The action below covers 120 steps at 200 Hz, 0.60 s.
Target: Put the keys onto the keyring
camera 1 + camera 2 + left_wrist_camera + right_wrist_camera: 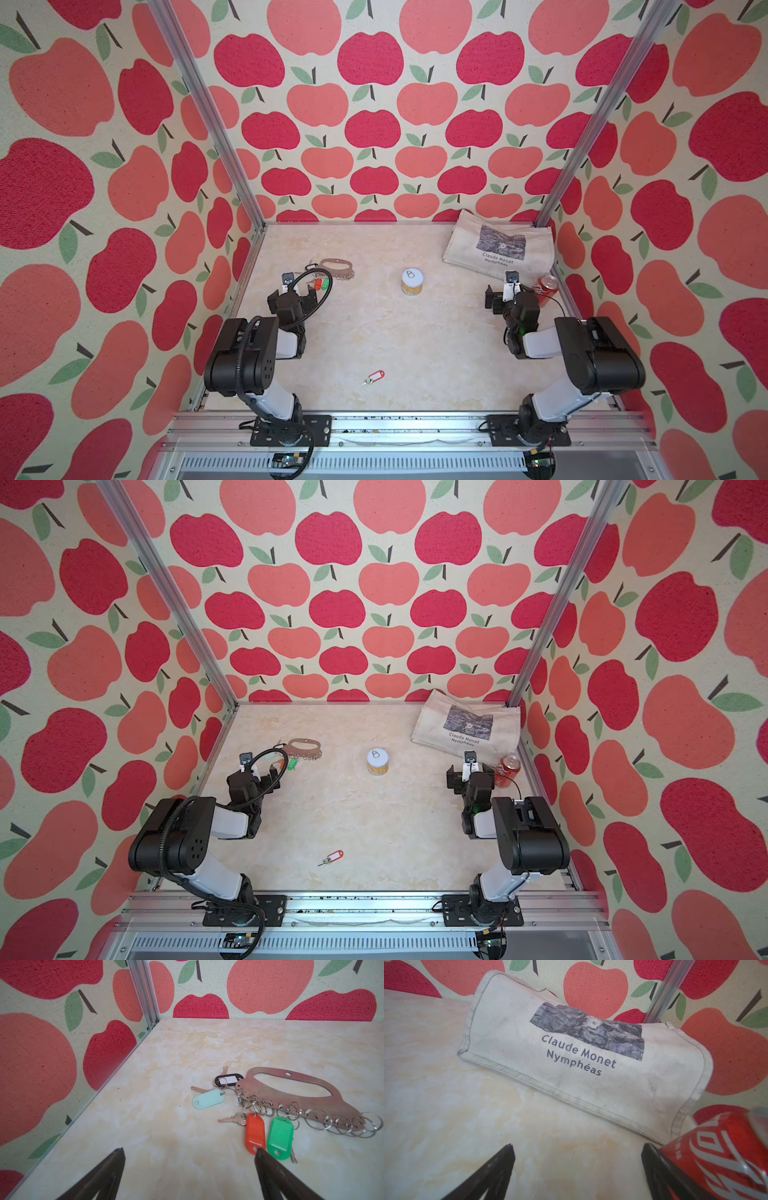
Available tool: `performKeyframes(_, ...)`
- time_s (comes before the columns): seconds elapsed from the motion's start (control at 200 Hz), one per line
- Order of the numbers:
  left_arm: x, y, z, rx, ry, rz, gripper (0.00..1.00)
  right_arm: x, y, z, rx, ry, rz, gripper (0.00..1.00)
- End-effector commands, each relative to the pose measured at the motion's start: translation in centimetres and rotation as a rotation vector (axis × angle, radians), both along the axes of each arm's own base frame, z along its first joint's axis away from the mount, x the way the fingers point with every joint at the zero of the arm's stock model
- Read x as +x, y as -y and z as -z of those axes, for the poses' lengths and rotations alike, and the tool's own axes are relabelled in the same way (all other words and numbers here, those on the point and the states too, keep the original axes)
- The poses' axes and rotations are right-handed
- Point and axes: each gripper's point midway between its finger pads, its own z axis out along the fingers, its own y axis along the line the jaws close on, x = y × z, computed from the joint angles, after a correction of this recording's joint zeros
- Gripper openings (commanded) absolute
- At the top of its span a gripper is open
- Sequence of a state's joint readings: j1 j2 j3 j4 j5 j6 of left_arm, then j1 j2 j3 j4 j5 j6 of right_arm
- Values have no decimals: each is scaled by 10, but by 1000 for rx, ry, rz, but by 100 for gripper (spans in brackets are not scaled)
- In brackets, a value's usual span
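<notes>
Two grippers, both with jaws spread wide and holding nothing, over a cream marbled tabletop (374,332).

Just ahead of the left gripper (190,1151) lies the flat grey-tan metal keyring plate (291,1093), with an oblong slot and a row of small rings. Hooked on those rings are silver keys carrying an orange-red plastic tag (255,1133), a green plastic tag (280,1140), a pale blue tag (208,1098) and a black tag (228,1079). One left fingertip (268,1165) overlaps the end of the orange-red tag in view but does not touch it. A loose silver key with a red tag (375,376) lies well behind both pairs of jaws, between the arm bases. Ahead of the right gripper (578,1146) lies a white canvas tote bag (581,1059), and a red soda can (726,1157) sits just beside one right finger. A small round tin (412,281) stands between the two grippers.
</notes>
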<state>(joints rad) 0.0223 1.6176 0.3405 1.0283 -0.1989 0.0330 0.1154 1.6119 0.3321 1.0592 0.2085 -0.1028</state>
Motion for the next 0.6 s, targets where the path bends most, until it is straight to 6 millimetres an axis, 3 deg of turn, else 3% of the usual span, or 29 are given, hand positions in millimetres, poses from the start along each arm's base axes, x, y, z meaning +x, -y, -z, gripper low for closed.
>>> performKeyframes(0.0, 5, -1, -4, -23, 16, -2, 99, 3, 1, -8, 24, 18, 4, 99)
performKeyframes(0.595, 6, -2, -3, -40, 6, 6, 99, 3, 1, -7, 24, 16, 4, 99)
